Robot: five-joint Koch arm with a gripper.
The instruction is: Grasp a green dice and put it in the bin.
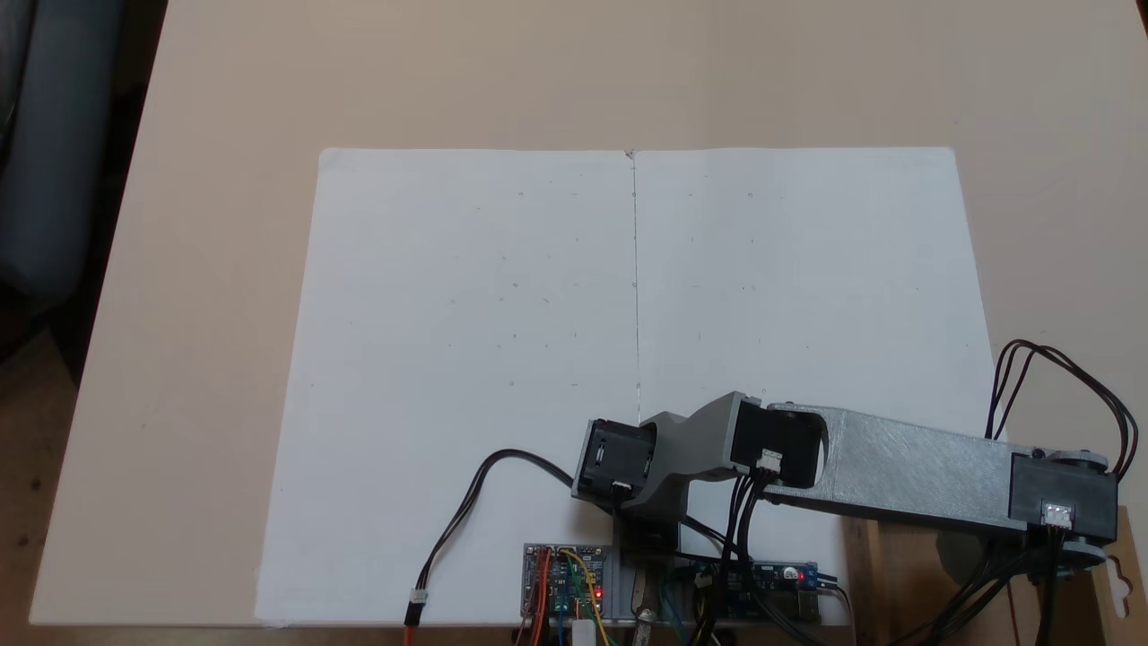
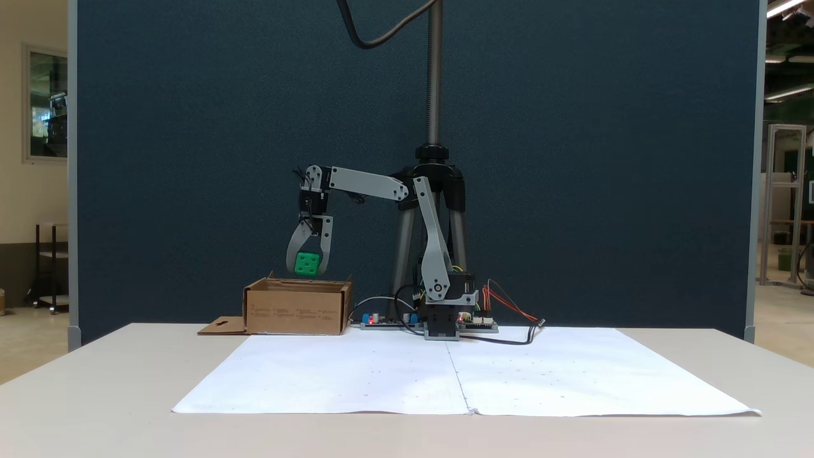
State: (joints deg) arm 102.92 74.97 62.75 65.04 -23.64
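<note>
Cardboard bin [image 2: 296,307] stands at the left of a fixed view, on the desk [image 2: 95,394]. Directly above its open top hang the jaws [image 2: 308,267], pointing down and clenched on the green dice [image 2: 308,263], which sits between their tips, clear of the rim.

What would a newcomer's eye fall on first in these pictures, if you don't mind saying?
Probably the green dice, bright against the dark blue screen, clamped in the gripper just above the open bin at the table's far left in a fixed view. Next, the white paper spread across the table.
</note>
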